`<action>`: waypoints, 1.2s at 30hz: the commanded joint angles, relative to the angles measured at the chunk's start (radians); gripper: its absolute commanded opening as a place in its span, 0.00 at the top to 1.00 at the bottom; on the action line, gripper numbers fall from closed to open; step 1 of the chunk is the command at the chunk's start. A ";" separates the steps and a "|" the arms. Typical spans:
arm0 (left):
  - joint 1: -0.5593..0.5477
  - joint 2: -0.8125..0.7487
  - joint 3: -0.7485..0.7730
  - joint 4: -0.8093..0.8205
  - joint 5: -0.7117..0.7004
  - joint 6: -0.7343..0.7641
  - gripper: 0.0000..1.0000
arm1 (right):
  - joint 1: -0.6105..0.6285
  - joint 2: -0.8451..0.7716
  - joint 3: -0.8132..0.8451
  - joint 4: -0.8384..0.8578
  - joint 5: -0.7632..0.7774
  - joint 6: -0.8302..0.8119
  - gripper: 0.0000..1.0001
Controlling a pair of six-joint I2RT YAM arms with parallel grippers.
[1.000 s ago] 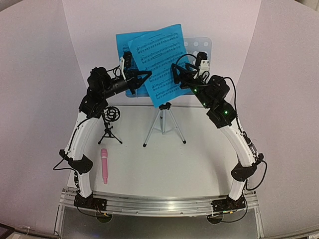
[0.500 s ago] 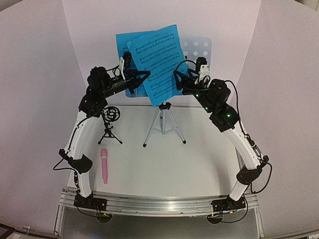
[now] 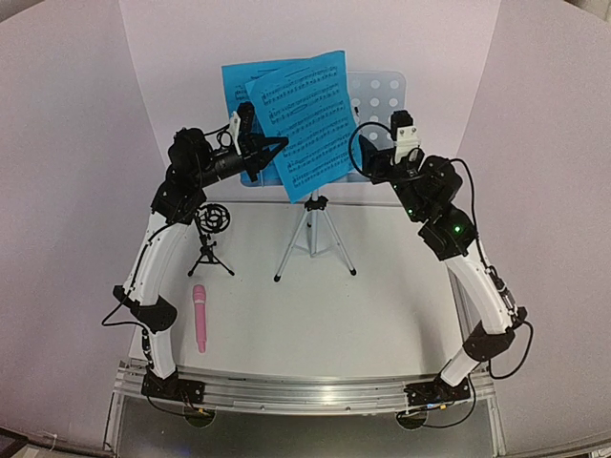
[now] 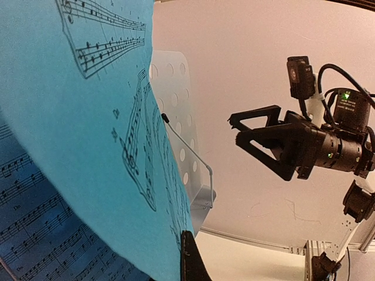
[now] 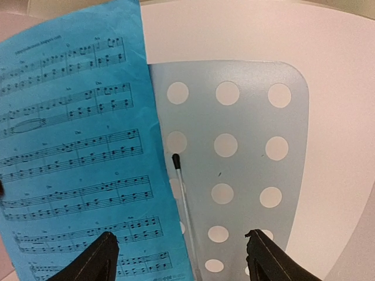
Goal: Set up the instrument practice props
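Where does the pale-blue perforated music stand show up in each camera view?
Top external: the pale-blue perforated music stand is at upper centre, with its right part showing on a slim tripod.
Left wrist: a narrow, steeply angled strip at centre.
Right wrist: it fills the right half.
Shared landmark: the bright-blue sheet music, left of the bare plate in every view.

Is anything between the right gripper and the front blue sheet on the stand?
Nothing visible. The open right gripper faces the sheet music across free air; a thin wire retainer runs beside the sheet's right edge.
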 commanded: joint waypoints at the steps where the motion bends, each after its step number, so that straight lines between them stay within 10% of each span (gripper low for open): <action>1: 0.002 -0.004 0.008 0.039 0.014 0.029 1.00 | -0.003 0.075 0.064 -0.001 0.132 -0.109 0.28; 15: 0.001 -0.007 0.003 0.052 0.023 0.043 1.00 | -0.047 0.154 0.108 0.005 0.138 -0.109 0.56; 24: 0.002 0.001 0.004 0.067 0.009 0.038 1.00 | -0.051 0.123 0.039 0.027 0.129 -0.114 0.98; 36: 0.014 0.012 0.000 0.076 -0.011 -0.126 1.00 | -0.087 0.061 -0.083 0.157 0.040 -0.074 1.00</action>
